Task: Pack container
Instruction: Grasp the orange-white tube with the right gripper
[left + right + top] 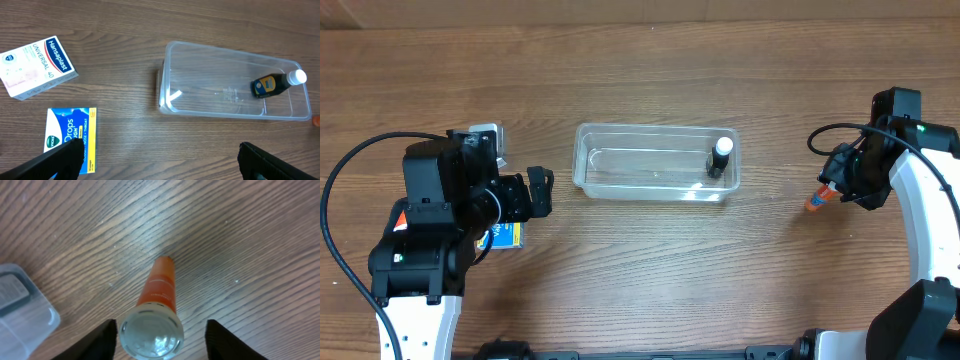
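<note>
Located the clear transparent plastic rectangular tub [640, 165] mid-table on the brown wood-grain tabletop [650, 280], long side running left to right, between the two arms. Found inside, at its right end, one small dark bottle with a white cap [720, 158] — cannot tell whether upright or lying. Noted to the left a white Hansaplast plaster box [37, 65] and a blue Vicks drops box [70, 135], both flat on the wood and apart from the tub. Observed the left gripper [541, 192] near the tub's left end, jaws spread wide, holding nothing. Noted to the right, well apart from the tub, an orange tube with a clear cap [160, 287] standing on the wood. Observed the right gripper [161, 345] straddling the capped end, jaws parted — not closed on it.
</note>
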